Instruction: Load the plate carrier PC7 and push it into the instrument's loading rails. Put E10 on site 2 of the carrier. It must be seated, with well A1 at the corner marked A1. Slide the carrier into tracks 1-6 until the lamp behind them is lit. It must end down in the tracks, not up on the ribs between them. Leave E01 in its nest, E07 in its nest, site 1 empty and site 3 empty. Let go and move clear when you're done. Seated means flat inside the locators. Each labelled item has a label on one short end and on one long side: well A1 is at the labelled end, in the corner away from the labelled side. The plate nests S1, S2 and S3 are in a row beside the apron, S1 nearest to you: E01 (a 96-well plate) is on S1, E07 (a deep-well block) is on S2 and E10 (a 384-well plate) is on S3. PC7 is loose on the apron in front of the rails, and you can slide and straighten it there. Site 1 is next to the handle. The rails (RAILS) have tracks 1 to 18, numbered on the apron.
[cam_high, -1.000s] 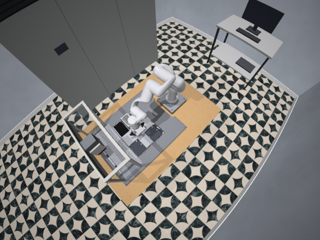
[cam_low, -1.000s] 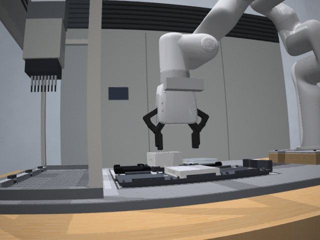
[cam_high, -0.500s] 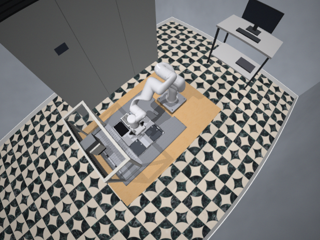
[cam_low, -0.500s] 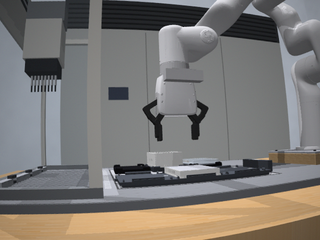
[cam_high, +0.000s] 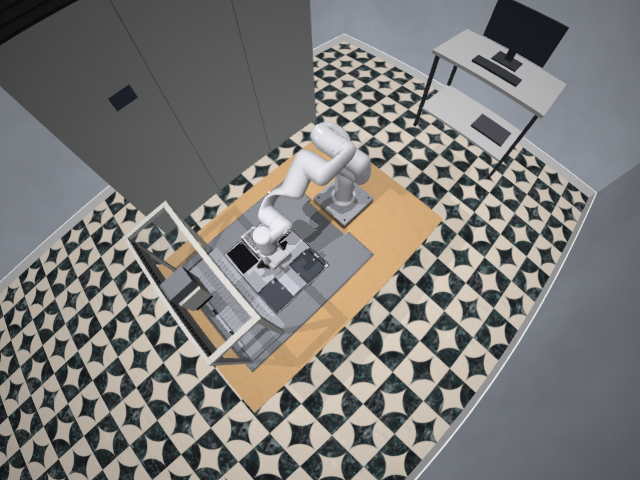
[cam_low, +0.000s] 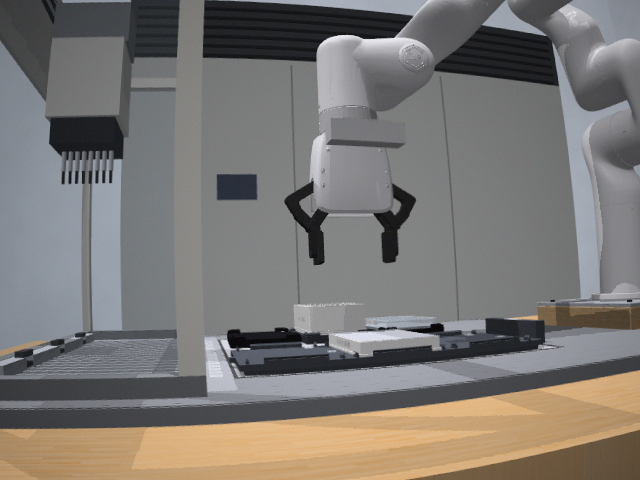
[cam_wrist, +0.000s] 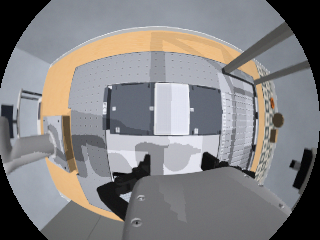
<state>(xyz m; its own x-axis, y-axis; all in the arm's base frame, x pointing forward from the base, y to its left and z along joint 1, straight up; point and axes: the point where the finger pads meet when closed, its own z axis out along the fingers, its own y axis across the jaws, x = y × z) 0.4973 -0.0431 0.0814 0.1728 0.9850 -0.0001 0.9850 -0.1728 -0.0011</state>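
Observation:
My gripper (cam_low: 352, 255) is open and empty, hanging well above the carrier. The black carrier PC7 (cam_low: 382, 353) lies on the apron in front of the rails (cam_low: 98, 353), outside the tracks. A flat white plate, E10 (cam_low: 385, 341), lies on the carrier's middle site, with the sites on both sides of it bare. In the wrist view E10 (cam_wrist: 172, 108) sits as a white strip between two dark sites. The deep-well block E07 (cam_low: 328, 316) and the low plate E01 (cam_low: 400, 321) stand behind the carrier. I cannot read the labels or see the A1 corner.
A pale frame post (cam_low: 188, 196) stands between the rails and the apron. A pipetting head with dark tips (cam_low: 86, 134) hangs over the rails. A black empty nest (cam_low: 263, 336) lies left of E07. The arm's base (cam_low: 615, 297) stands at the right.

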